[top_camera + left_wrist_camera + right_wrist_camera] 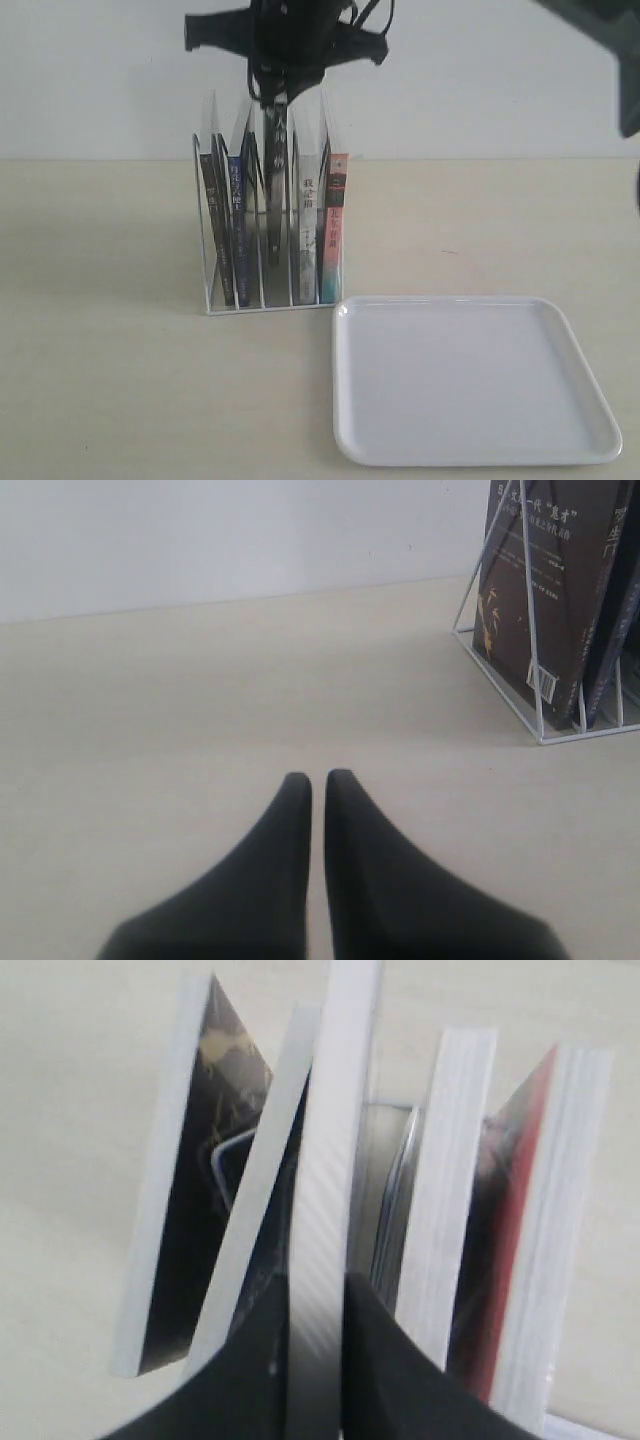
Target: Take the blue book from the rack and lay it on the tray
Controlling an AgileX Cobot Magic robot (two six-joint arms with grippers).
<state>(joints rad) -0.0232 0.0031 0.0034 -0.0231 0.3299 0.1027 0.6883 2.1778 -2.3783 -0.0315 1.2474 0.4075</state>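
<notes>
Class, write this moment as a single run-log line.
stage: grasp | right hand: shut on middle book in rack, cover colour unclear | left hand: shut, empty | tray: nothing on it

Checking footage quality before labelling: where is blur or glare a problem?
Exterior view: right gripper silhouetted, spines in the rack soft, tray bright, no hard glare. Left wrist view: evenly lit, fairly sharp. Right wrist view: middle book too close, smeared.
</notes>
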